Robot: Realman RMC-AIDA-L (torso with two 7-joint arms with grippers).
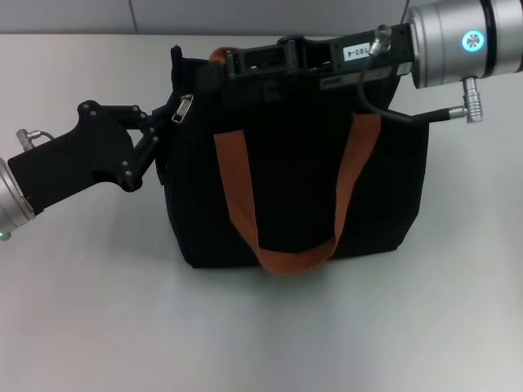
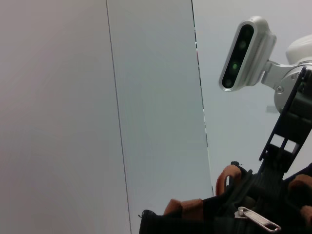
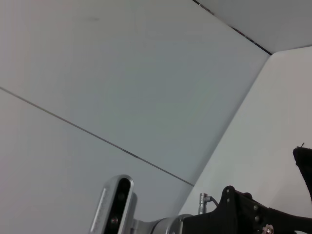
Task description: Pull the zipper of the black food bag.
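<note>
Head view shows the black food bag (image 1: 298, 171) standing upright on the white table (image 1: 261, 327), one of its 2 orange strap handles (image 1: 282, 245) hanging down the front; the zipper (image 1: 182, 109) sits at the bag's top left corner, just beside the left gripper (image 1: 151, 135), whose fingers reach the bag's left edge slightly below the tab; I cannot tell whether they are clenched or released; the silver tab hangs tilted, long axis running from upper right to lower left; the left arm comes in low from the left, angled up toward the bag; the right gripper (image 1: 245, 61) lies horizontally along the bag's top edge, arm extending from the upper right; its grasp cannot be told; left wrist view shows the zipper (image 2: 258, 219) lying on black fabric
</note>
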